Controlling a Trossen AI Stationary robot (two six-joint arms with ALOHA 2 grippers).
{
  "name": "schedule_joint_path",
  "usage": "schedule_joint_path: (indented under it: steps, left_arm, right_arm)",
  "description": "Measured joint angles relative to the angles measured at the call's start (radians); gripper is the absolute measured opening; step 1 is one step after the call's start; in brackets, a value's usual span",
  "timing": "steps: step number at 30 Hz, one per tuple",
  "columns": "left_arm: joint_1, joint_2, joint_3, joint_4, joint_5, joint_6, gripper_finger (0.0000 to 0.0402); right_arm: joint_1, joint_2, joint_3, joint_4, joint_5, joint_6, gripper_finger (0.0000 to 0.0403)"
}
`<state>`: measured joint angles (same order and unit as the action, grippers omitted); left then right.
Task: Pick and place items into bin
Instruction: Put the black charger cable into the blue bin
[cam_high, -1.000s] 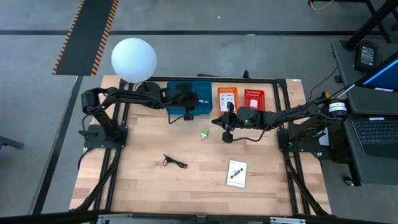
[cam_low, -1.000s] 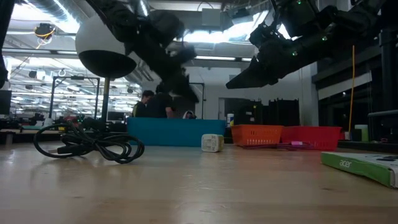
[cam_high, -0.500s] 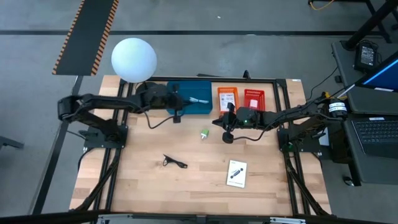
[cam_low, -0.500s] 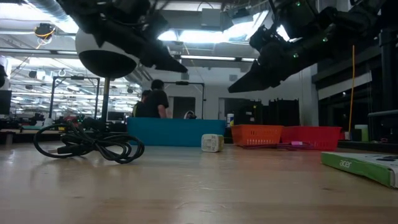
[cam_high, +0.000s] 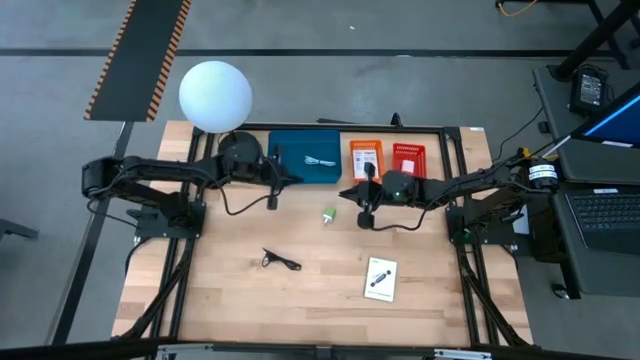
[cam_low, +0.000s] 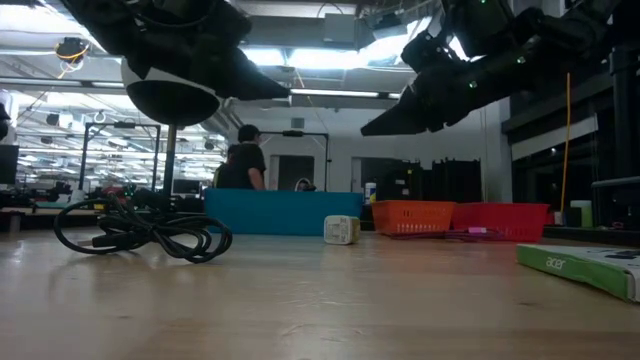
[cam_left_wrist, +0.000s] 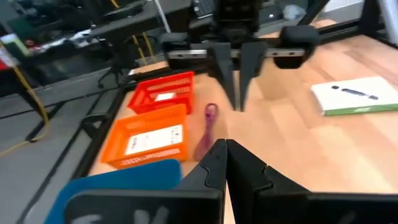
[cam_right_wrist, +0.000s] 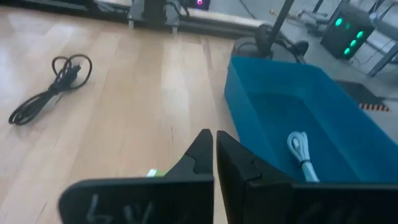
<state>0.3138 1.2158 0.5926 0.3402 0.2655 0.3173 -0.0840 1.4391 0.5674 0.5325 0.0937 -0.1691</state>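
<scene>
One blue bin (cam_high: 306, 158), one orange basket, one red basket, one black cable (cam_high: 280, 260), one white box (cam_high: 381, 279).

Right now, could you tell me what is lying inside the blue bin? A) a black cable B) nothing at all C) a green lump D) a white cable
D: a coiled white cable lies on the floor of the blue bin, while the black cable and the green lump are out on the table.
</scene>
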Motion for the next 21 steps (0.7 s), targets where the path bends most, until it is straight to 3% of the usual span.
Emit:
schedule_joint_path:
  steps: [10, 15, 21]
  left_arm:
    - [-0.112, 0.055, 0.000, -0.021, -0.002, -0.008, 0.0001]
    - [-0.124, 0.056, 0.000, -0.014, -0.005, -0.015, 0.0003]
    - [-0.129, 0.056, 0.000, -0.017, -0.006, -0.065, 0.0001]
  right_arm:
    - [-0.001, 0.009, 0.000, 0.102, -0.008, -0.149, 0.0004]
    - [-0.031, 0.070, 0.000, 0.156, -0.106, -0.157, 0.0004]
    - [-0.062, 0.121, 0.000, 0.182, -0.114, -0.128, 0.0004]
